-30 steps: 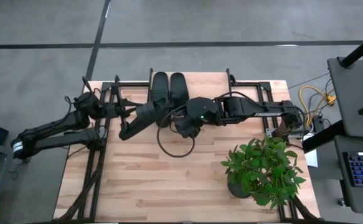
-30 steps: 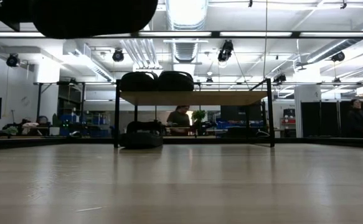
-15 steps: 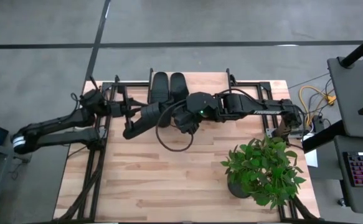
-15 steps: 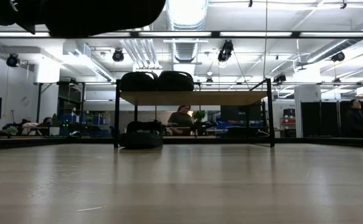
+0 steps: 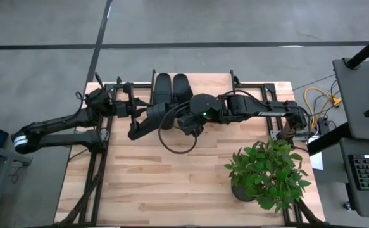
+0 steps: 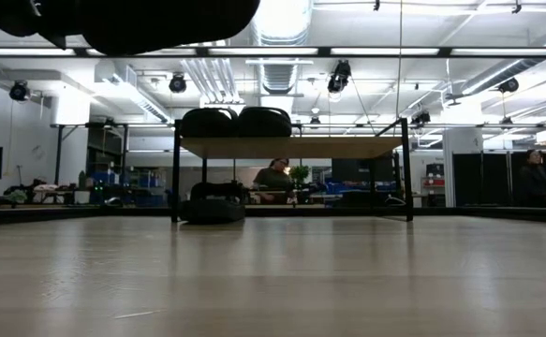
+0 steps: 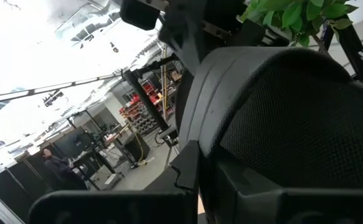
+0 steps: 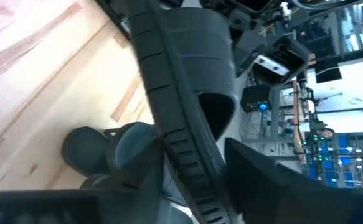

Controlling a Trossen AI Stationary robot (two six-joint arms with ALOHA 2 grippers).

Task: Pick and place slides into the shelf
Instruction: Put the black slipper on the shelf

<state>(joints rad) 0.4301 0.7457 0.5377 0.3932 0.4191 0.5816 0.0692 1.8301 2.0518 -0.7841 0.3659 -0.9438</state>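
Observation:
One black slide point(image 5: 147, 121) is up in the air between both grippers, lying slantwise over the table's far left part; in the low view it fills the top left corner point(image 6: 151, 19). My left gripper point(image 5: 135, 113) is shut on it from the left, my right gripper point(image 5: 183, 120) is still closing on it from the right. Two more slides point(image 5: 171, 88) lie side by side on the shelf's top board point(image 6: 291, 147). Another slide point(image 6: 214, 208) rests on its sole under the shelf, at its left end. My left gripper holds the slide at the side of its wide strap point(image 7: 231, 87), coming level from the table's left. The fingers' contact is hidden behind the strap and sole. The slide is lifted clear of the table. My right gripper has the ribbed edge of the sole point(image 8: 181, 149) between its two fingers, near the slide's right-hand end. It comes from the table's right. The sole runs lengthwise away from the fingers.
A potted green plant point(image 5: 266, 171) stands at the table's right near part. A black cable loop point(image 5: 175, 142) hangs under the right gripper. The shelf's right half point(image 5: 216, 83) is bare on top. People sit in the room beyond the table point(image 6: 271, 178).
My left gripper has moved a little right, carrying the slide with it. My right gripper has shifted slightly toward the far edge with the slide's other end. The slide has stayed lifted clear and slanted.

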